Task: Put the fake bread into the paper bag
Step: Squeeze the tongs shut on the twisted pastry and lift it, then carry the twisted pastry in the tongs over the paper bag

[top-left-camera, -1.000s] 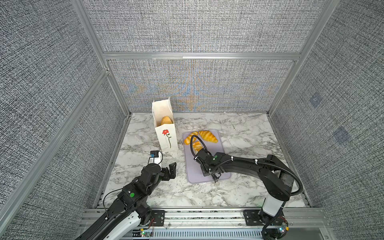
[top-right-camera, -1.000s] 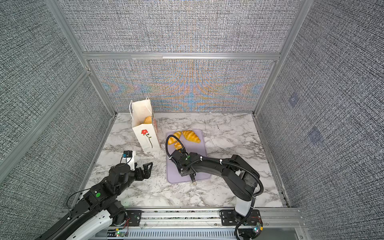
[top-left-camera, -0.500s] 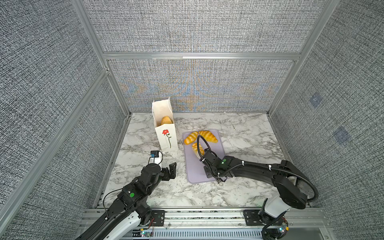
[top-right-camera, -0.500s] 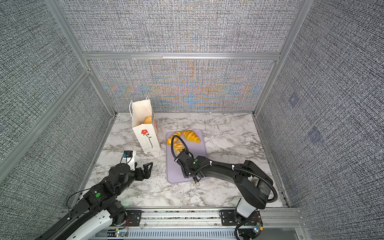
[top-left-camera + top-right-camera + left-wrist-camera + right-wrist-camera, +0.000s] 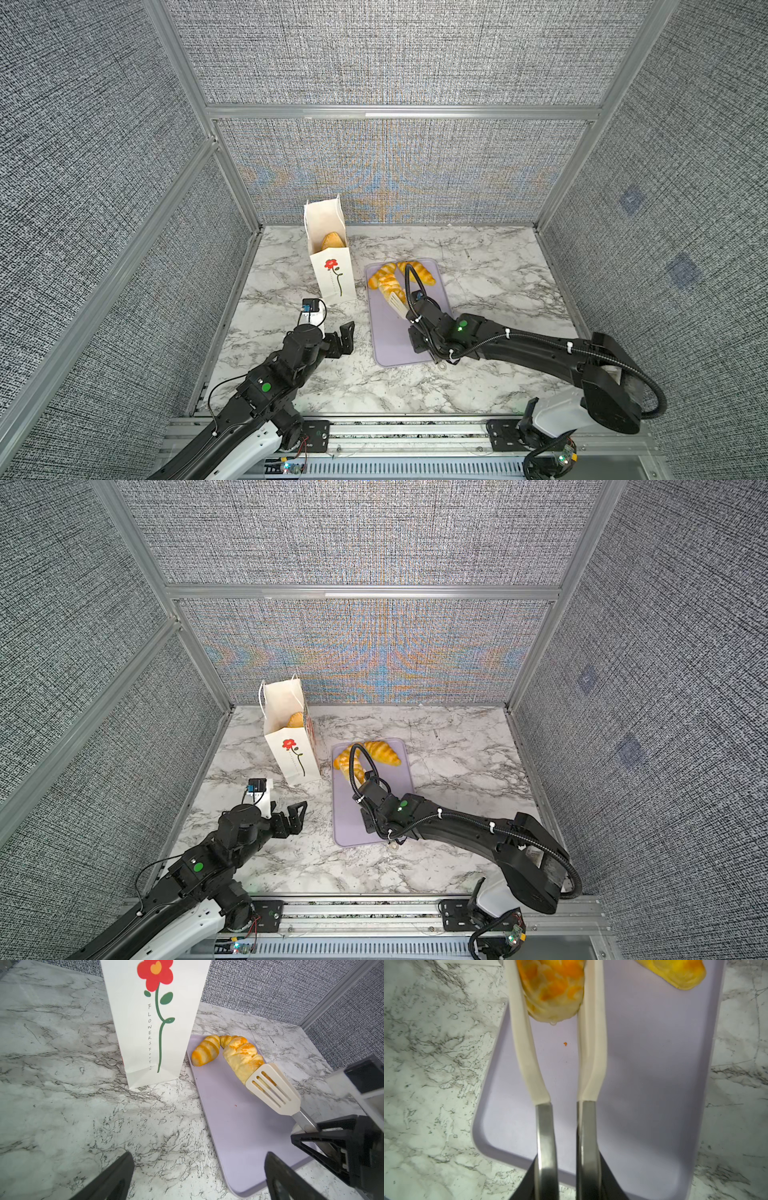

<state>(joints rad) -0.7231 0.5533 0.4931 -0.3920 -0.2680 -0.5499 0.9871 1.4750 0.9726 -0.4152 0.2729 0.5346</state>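
Observation:
The white paper bag (image 5: pixel 332 270) with a red flower stands upright, and one golden piece of fake bread (image 5: pixel 332 241) shows inside it. On the lavender tray (image 5: pixel 399 345) lie two croissants (image 5: pixel 422 272) (image 5: pixel 205 1051) and a braided roll (image 5: pixel 243 1057). My right gripper (image 5: pixel 566 1178) is shut on the metal arms of cream-tipped tongs (image 5: pixel 527 1053). The tongs' tips press on both sides of the braided roll's (image 5: pixel 554 991) near end. My left gripper (image 5: pixel 197 1169) hangs open and empty above the marble, in front of the bag and beside the tray's near left corner.
The marble table (image 5: pixel 498 291) is enclosed by grey fabric walls (image 5: pixel 395 166) on three sides. The bag (image 5: pixel 291 750) stands just left of the tray (image 5: pixel 345 825). A small orange crumb (image 5: pixel 565 1043) lies on the tray between the tongs' arms.
The right arm's elbow has swung out to the right and dropped lower while its gripper stayed over the tray. The tongs have narrowed slightly on the roll. The left arm has not moved.

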